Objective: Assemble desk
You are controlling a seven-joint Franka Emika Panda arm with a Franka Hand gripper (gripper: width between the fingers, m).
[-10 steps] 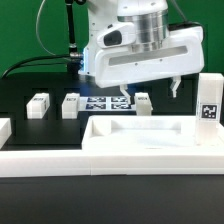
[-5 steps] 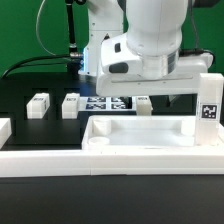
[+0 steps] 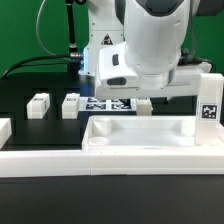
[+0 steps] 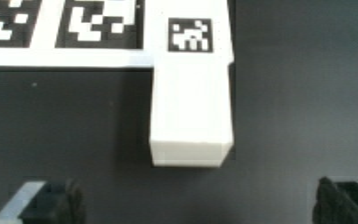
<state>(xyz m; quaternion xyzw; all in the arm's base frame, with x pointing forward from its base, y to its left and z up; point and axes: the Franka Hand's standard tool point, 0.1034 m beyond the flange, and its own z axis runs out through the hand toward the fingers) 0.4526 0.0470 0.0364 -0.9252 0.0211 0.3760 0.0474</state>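
The white desk top (image 3: 96, 139), a wide tray with a raised rim, lies at the front of the exterior view. Two white legs (image 3: 38, 104) (image 3: 71, 104) lie on the black table behind it. A third leg (image 3: 144, 103) lies beside the marker board (image 3: 104, 103). A tagged white post (image 3: 209, 104) stands upright at the right. In the wrist view that third leg (image 4: 194, 110) lies lengthwise, its tagged end against the marker board (image 4: 69, 30). My gripper (image 4: 197, 203) is open and empty just off its plain end, with the fingers (image 4: 44, 202) set wide to either side.
Long white border rails (image 3: 40, 162) run along the front, with an end piece (image 3: 4, 128) at the left. The arm's white body (image 3: 150, 60) fills the middle of the exterior view and hides the gripper there. A green wall and black cables stand behind.
The arm has turned the gripper nearly in place, over the leg beside the marker board. The parts on the table have not moved.
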